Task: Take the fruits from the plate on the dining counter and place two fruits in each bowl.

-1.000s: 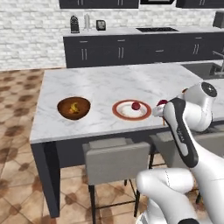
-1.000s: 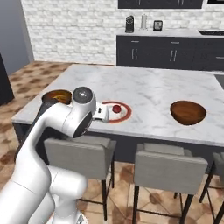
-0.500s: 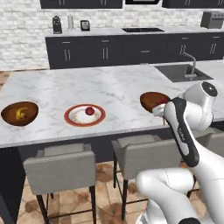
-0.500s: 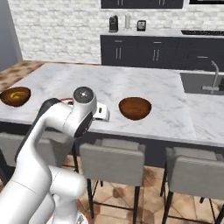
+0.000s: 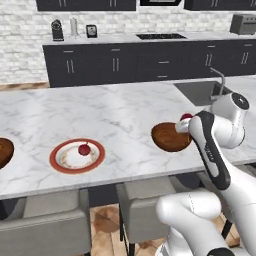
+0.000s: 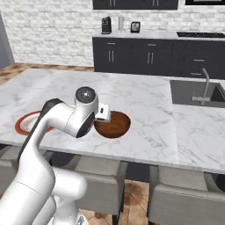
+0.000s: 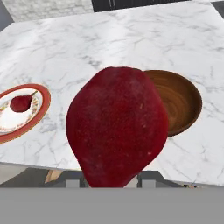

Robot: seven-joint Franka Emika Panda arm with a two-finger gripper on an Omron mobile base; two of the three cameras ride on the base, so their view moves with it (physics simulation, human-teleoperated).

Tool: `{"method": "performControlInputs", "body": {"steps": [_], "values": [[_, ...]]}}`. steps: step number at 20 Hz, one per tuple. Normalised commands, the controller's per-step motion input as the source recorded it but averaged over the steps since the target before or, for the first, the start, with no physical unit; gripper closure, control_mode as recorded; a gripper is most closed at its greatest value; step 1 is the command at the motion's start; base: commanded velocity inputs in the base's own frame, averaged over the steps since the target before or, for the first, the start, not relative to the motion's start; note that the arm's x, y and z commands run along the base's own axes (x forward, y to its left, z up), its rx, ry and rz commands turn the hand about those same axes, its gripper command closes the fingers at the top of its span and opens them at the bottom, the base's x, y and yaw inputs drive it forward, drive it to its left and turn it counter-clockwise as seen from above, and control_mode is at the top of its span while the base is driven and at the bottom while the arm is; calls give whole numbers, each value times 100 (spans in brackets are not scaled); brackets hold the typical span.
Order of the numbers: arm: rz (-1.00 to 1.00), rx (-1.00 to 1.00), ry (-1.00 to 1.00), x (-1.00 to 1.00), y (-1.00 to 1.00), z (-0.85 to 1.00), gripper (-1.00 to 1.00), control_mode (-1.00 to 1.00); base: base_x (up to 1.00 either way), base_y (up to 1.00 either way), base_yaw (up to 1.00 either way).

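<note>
My gripper (image 5: 183, 123) is shut on a red round fruit (image 5: 186, 117), which looms large in the hand view (image 7: 118, 127) and hides the fingertips. The fruit hangs just above the near right rim of an empty brown bowl (image 5: 169, 137) on the marble dining counter (image 5: 115, 112). In the hand view that bowl (image 7: 179, 99) lies behind and to the right of the fruit. To the left sits the red-rimmed plate (image 5: 77, 156) with one red fruit (image 5: 84, 149) on it. A second brown bowl (image 5: 3, 152) is cut off at the far left edge.
A sink with a faucet (image 5: 219, 80) is set into the counter to the right of the bowl. Grey stools (image 5: 42, 227) stand along the counter's near side. Dark cabinets (image 5: 140, 62) line the back wall.
The base has driven right, so the whole scene has slid left in both views. The empty bowl is now beside the gripper, which still holds the red fruit.
</note>
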Motion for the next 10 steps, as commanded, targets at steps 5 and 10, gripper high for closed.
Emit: {"method": "performControlInputs", "body": {"steps": [5,10], "values": [[0,0,0,0,0,0,100,100,30,-15,0],[0,0,0,0,0,0,100,100,0,0,0]]}}
